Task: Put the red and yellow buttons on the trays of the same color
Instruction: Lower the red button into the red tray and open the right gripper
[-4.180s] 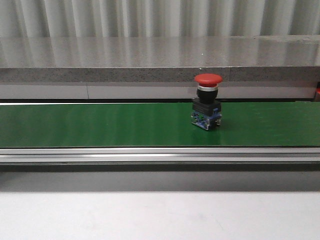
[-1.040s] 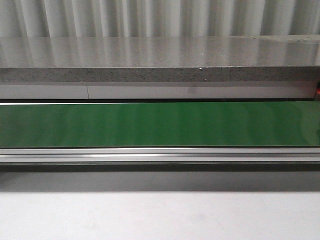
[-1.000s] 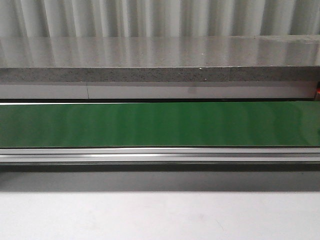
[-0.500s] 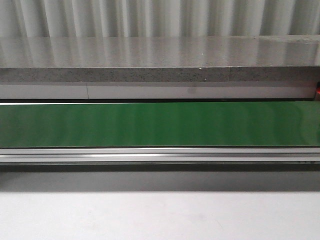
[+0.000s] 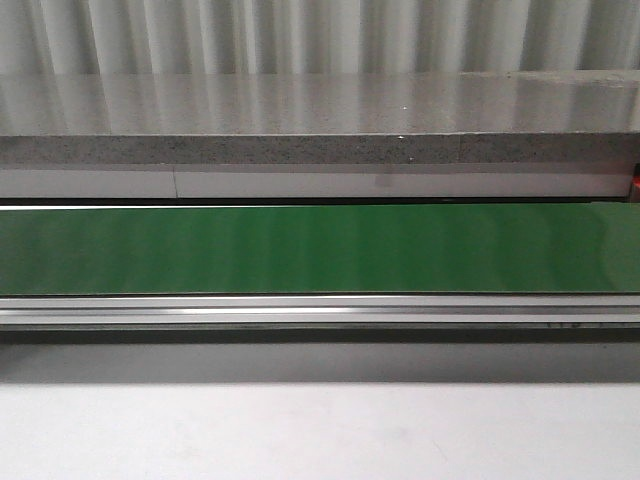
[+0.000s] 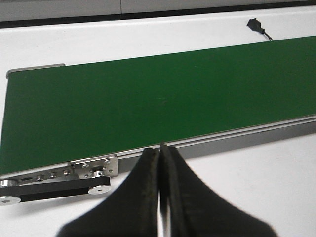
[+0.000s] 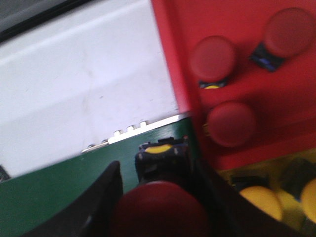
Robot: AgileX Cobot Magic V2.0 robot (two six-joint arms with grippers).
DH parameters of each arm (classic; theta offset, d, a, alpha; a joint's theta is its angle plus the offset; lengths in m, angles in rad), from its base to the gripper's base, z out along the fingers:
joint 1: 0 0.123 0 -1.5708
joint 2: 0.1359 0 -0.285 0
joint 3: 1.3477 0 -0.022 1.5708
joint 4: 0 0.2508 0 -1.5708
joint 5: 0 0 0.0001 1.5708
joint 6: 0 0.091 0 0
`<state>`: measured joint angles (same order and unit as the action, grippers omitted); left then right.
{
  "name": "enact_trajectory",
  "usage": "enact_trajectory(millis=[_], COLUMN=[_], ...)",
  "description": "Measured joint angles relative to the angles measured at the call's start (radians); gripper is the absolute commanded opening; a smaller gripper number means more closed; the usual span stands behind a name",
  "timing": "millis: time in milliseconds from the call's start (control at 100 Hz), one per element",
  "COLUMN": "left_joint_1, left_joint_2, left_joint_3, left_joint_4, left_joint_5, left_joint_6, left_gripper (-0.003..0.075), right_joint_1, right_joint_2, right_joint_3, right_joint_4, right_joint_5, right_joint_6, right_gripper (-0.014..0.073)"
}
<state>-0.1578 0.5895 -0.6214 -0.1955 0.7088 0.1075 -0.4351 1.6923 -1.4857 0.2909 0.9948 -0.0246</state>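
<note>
My right gripper [image 7: 158,200] is shut on a red button [image 7: 160,210], whose red cap fills the gap between the fingers and whose black body [image 7: 163,160] points away over the end of the green belt [image 7: 49,202]. Right beside it lies the red tray [image 7: 237,19] holding three red buttons [image 7: 214,55] [image 7: 290,32] [image 7: 231,123]. The yellow tray [image 7: 284,197] adjoins it with yellow buttons [image 7: 261,200] on it. My left gripper [image 6: 160,158] is shut on nothing, over the white table by the belt's rail. Neither gripper shows in the front view.
In the front view the green belt [image 5: 320,250] carries nothing, with its metal rail [image 5: 320,312] in front and a grey ledge [image 5: 320,110] behind. The belt's end bracket and pulley [image 6: 94,175] sit near my left gripper. A black cable end [image 6: 255,23] lies beyond the belt.
The red button that stood on the belt 4.2 s ago is gone from the front view. Over the last second that view has not changed.
</note>
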Motion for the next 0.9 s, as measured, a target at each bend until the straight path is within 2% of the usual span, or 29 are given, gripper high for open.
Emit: enact_trajectory(millis=[180, 310, 900], left_joint_1=[0.0, 0.0, 0.0], left_joint_2=[0.0, 0.0, 0.0], left_joint_3=[0.0, 0.0, 0.0], left_joint_4=[0.0, 0.0, 0.0], left_joint_5=[0.0, 0.0, 0.0], left_joint_6=[0.0, 0.0, 0.0], left_gripper=[-0.002, -0.002, -0.002], right_joint_1=[-0.106, -0.141, -0.151], right_joint_2=[0.008, 0.044, 0.212], right_joint_3=[0.0, 0.0, -0.001], right_joint_4=[-0.015, -0.015, -0.027], right_joint_5=[-0.037, -0.049, -0.182], right_joint_6=[0.015, 0.017, 0.025], right_gripper=[0.0149, 0.0149, 0.0149])
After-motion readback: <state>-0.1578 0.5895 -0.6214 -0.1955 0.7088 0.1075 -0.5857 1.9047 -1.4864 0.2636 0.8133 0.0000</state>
